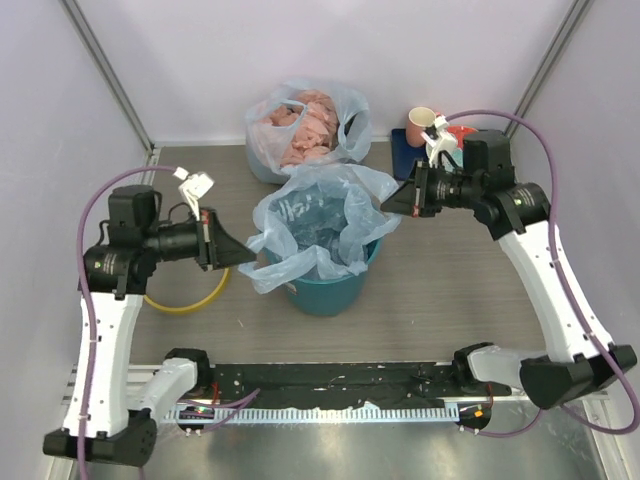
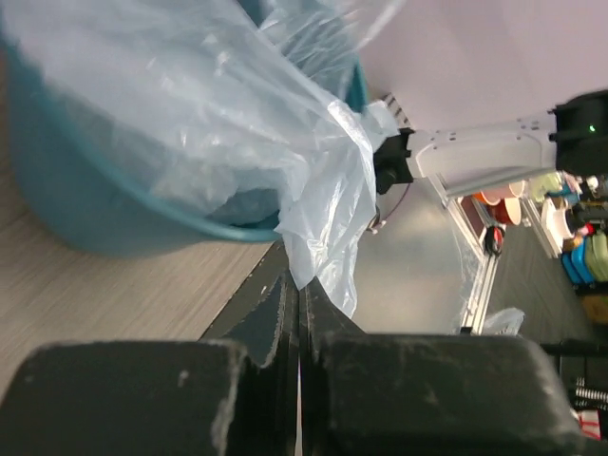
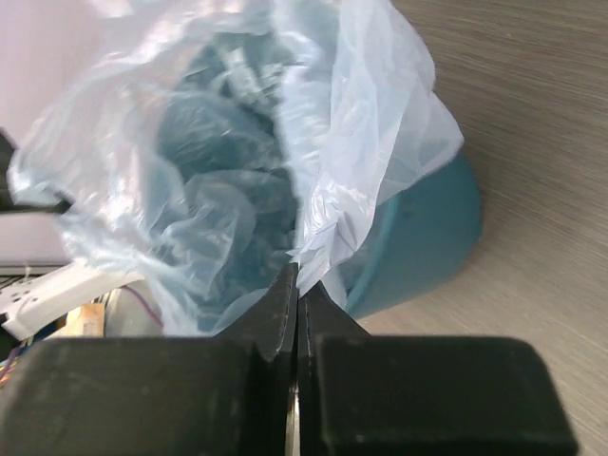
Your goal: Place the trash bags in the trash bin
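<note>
The light-blue trash bag (image 1: 320, 215) sits open in the mouth of the teal trash bin (image 1: 325, 288), its edges spread above and beyond the rim. My left gripper (image 1: 250, 258) is shut on the bag's left edge. In the left wrist view the film (image 2: 237, 123) runs from the bin (image 2: 85, 218) into the closed gripper (image 2: 302, 285). My right gripper (image 1: 385, 205) is shut on the bag's right edge. In the right wrist view the bag (image 3: 237, 161) hangs inside the bin (image 3: 427, 237), pinched at the gripper (image 3: 299, 275).
A yellow ring (image 1: 185, 300) lies on the table under the left arm. A clear whitish bag with pink lumps (image 1: 305, 125) stands behind the bin. A pink mug (image 1: 422, 122) and a dark blue block (image 1: 405, 150) stand at the back right.
</note>
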Motion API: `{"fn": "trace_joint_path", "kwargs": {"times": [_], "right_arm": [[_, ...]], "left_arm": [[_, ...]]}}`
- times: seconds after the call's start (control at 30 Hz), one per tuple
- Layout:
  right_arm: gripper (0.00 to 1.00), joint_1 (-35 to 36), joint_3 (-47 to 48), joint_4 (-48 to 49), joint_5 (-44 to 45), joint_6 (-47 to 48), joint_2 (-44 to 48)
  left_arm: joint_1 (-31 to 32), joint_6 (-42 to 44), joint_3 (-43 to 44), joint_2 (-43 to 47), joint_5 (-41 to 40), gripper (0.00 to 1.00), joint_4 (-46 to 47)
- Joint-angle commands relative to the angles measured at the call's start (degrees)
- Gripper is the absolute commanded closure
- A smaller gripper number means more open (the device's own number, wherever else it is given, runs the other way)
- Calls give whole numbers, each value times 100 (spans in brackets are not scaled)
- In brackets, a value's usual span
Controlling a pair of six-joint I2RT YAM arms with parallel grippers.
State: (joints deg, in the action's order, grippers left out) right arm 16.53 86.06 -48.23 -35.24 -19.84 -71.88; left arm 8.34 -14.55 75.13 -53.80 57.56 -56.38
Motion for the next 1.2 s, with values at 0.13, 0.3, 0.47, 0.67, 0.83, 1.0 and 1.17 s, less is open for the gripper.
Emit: {"fn": "trace_joint_path", "kwargs": {"times": [0.13,0.3,0.47,0.67,0.83,1.0,1.17], "right_arm": [[99,-1,-370,-389,-667,-258,1017],[99,-19,-713,-424,-352,-82,1079],[99,-36,-1011,-258,-97,41,842],[99,-159,-1354,-91,96,260,772],[99,-335,-1452,-90,412,638,684],[99,-397,-1347,-55,378,770,543],[52,-405,-576,-169,184,990,508]], "left_arm": [[-1518,1912,-139,-113,476,100,-1922],[-1739,1763,-438,-192,230,100,-1333],[-1739,1885,-947,-166,-192,100,-823],[-1739,1886,-1193,-517,-664,100,-454],[-1739,2113,-1229,-825,-1097,100,-312],[-1748,2324,-1160,-930,-1388,100,-400],[-1836,3027,-378,-511,-931,37,-1025]]}}
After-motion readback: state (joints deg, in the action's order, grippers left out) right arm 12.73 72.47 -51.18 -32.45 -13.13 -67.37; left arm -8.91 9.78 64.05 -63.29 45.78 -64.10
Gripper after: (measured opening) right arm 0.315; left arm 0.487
